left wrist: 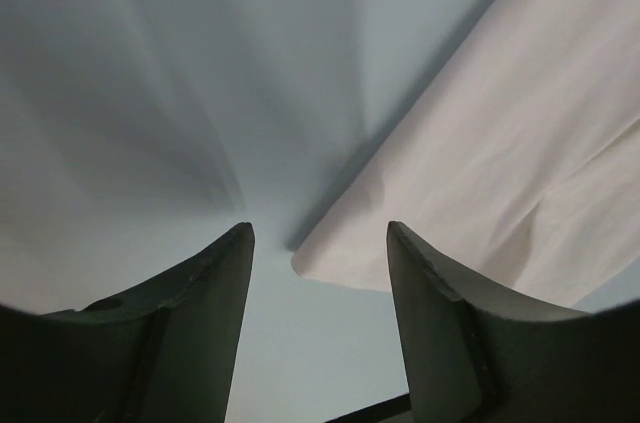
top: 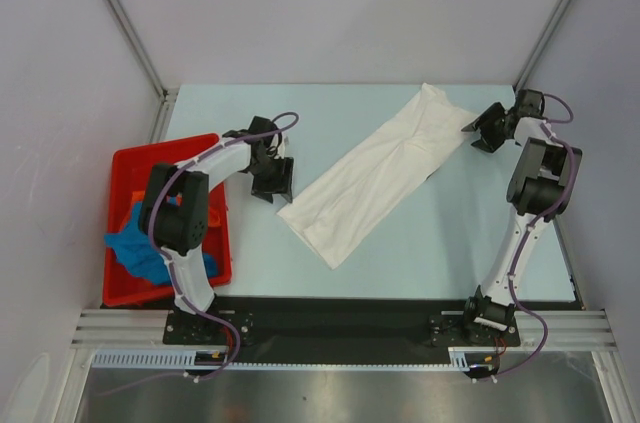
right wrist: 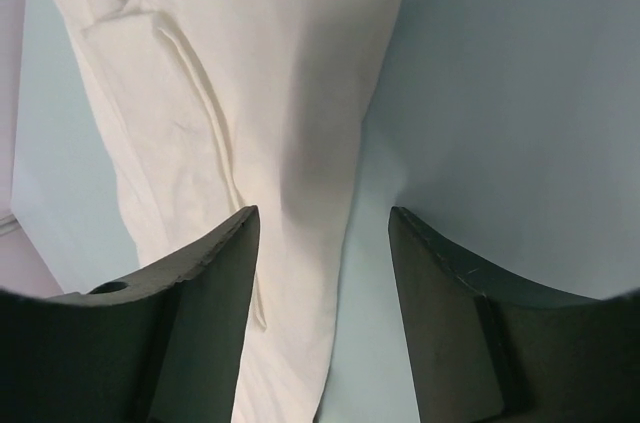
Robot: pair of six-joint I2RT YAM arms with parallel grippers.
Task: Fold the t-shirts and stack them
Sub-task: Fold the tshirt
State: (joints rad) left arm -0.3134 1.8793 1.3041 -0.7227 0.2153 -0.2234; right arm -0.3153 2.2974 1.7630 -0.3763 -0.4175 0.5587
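Note:
A white t-shirt [top: 380,171] lies folded into a long strip, running diagonally across the table from near left to far right. My left gripper [top: 277,179] is open and empty just left of its near corner, which shows in the left wrist view [left wrist: 480,173]. My right gripper [top: 482,128] is open and empty at the strip's far right end; the cloth edge [right wrist: 250,113] lies between its fingers. A blue t-shirt [top: 140,248] and an orange one [top: 135,213] lie in the bin. No printed graphic shows.
A red plastic bin [top: 150,158] stands at the table's left edge, under the left arm. A pale blue tabletop [top: 400,263] is bounded by white walls and metal frame posts. A black strip runs along the near edge.

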